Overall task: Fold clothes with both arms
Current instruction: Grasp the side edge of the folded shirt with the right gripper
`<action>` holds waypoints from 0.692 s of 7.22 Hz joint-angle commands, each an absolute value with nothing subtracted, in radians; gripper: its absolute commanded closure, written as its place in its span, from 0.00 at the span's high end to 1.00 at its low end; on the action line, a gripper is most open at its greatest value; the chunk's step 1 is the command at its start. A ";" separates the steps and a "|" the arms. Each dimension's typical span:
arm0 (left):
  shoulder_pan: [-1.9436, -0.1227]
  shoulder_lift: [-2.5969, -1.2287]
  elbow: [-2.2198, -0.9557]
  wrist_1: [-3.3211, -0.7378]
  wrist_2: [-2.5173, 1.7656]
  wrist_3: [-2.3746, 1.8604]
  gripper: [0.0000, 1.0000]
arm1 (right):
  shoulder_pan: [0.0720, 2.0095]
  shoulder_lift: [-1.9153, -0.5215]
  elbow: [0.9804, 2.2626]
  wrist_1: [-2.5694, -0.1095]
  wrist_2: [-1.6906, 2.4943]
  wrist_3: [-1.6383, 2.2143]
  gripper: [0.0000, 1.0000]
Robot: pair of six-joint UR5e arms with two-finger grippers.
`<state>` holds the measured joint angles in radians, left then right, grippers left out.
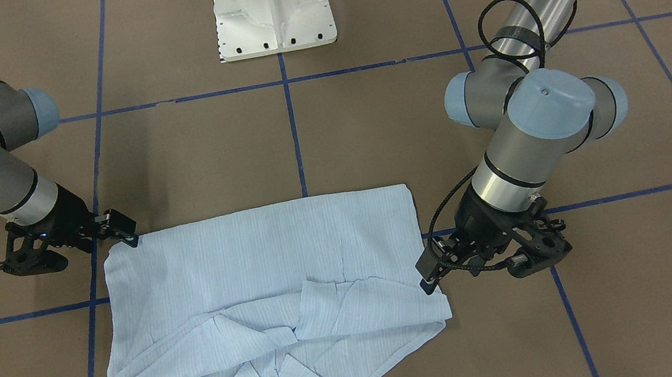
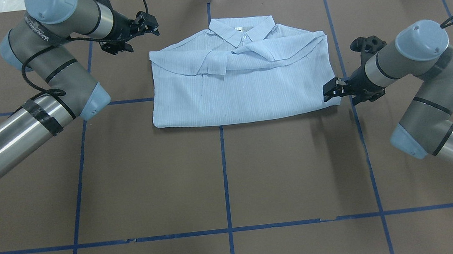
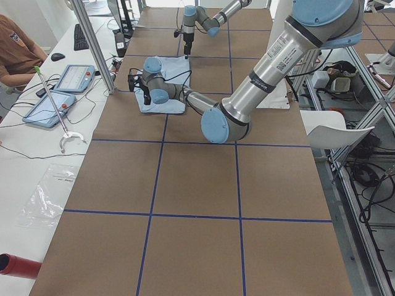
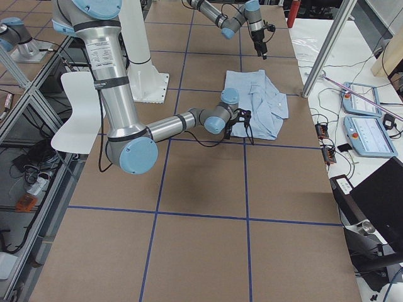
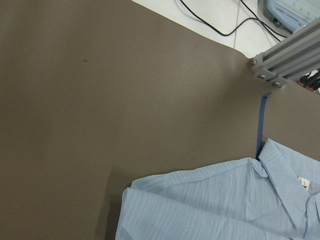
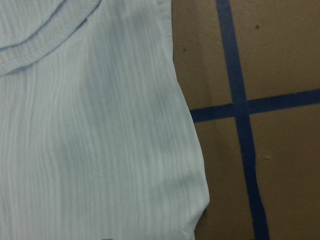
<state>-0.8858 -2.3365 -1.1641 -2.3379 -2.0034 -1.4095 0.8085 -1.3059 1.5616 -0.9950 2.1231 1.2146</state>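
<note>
**Both grippers open at the edges of a folded shirt**

The right gripper (image 2: 329, 91) sits low at the right end of the shirt (image 2: 243, 87), at the corner nearer the robot. Its jaws are apart and its tips are against the cloth edge. Whether any fabric lies between them I cannot tell. The left gripper (image 2: 151, 24) is also spread and holds nothing. It is just beside the shirt's far left shoulder, clear of it in the overhead view.

The shirt lies flat across the middle tape line on the far half of the table (image 2: 152, 185). It is folded into a broad rectangle, with the sleeves crossed over the front and the collar (image 2: 241, 30) pointing away from the robot.

The right wrist camera shows only fine-striped cloth and a seam, with the corner lying beside a cross of blue tape (image 6: 240, 107); no fingers appear. The left wrist camera looks down from higher up on the shoulder, the collar and an aluminium post (image 5: 287, 62).

The tabletop is brown, gridded in blue tape, with a white pedestal (image 1: 272, 4) on the robot's side. From the left end I see a seated person (image 3: 15, 52), two control tablets (image 3: 49, 108) on a white bench, and a white chair (image 3: 336, 126).
</note>
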 commanded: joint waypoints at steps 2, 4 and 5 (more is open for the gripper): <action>-0.885 -2.329 -1.164 -2.341 -2.003 -1.407 1.00 | 0.821 -1.304 1.557 -0.996 2.123 1.209 0.27; -0.884 -2.313 -1.164 -2.344 -2.003 -1.407 1.00 | 0.831 -1.304 1.557 -0.996 2.123 1.209 0.00; -0.885 -2.310 -1.164 -2.353 -2.003 -1.407 1.00 | 0.831 -1.302 1.559 -0.996 2.126 1.209 0.00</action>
